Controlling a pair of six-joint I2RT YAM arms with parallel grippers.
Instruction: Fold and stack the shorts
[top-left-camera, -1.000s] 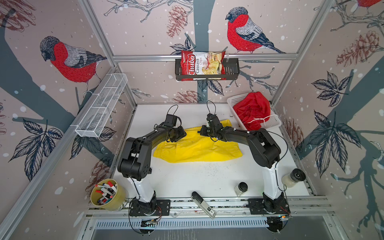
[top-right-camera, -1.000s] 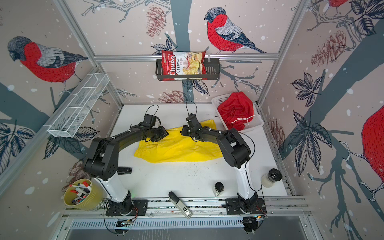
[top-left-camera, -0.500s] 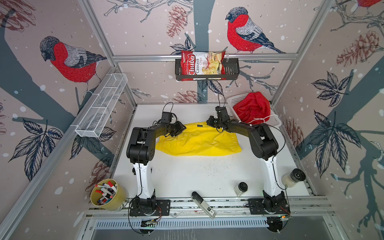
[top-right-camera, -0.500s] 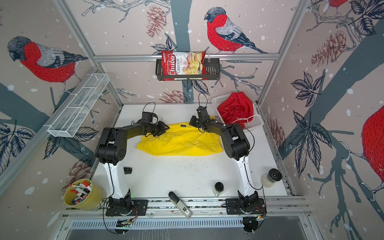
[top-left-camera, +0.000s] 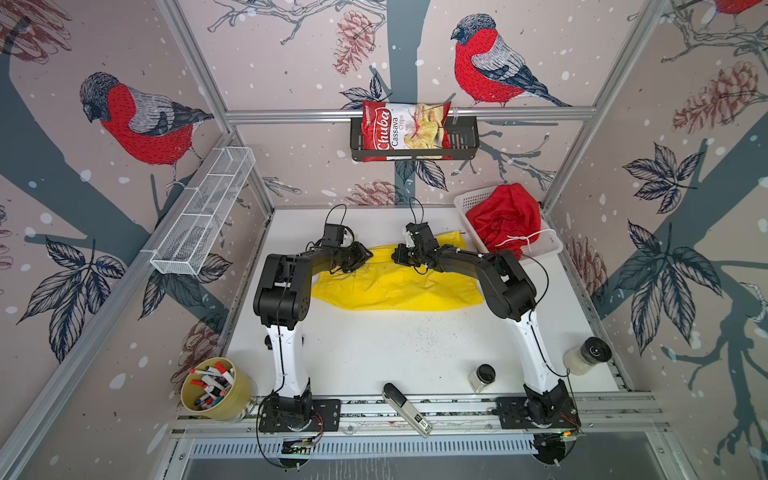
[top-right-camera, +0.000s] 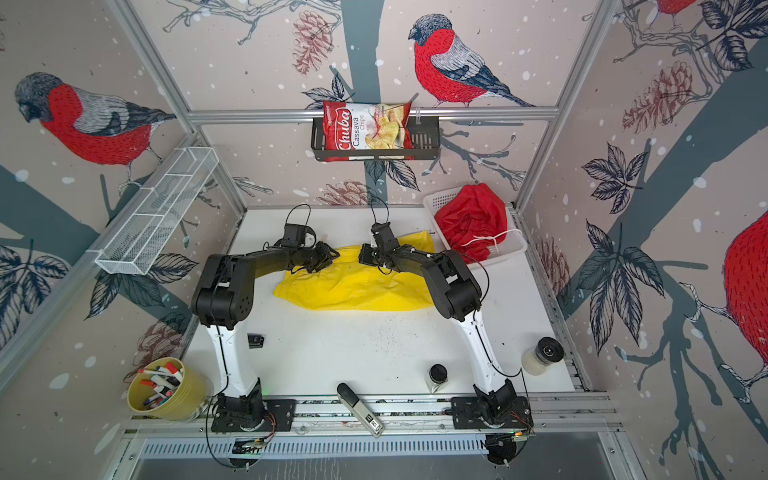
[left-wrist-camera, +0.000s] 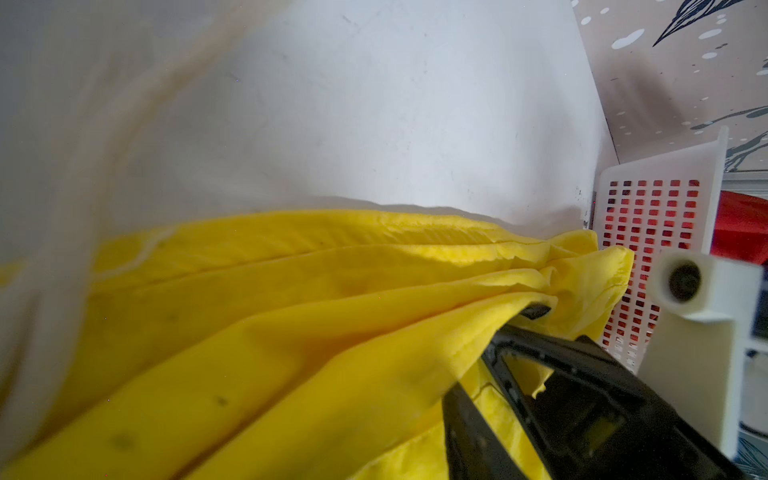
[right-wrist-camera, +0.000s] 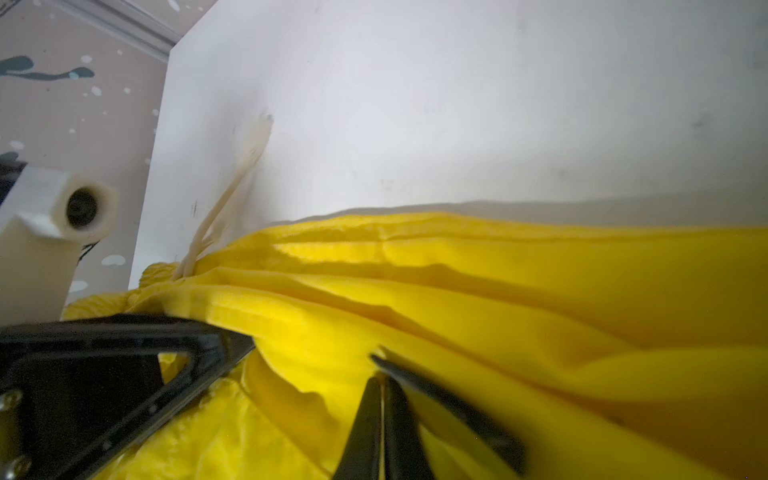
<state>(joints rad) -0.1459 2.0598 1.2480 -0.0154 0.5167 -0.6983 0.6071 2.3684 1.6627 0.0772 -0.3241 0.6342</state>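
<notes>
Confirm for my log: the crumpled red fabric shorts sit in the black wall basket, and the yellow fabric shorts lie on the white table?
No: both top views show the crumpled red fabric shorts in the white perforated plastic basket. The yellow fabric shorts do lie on the white table.
</notes>
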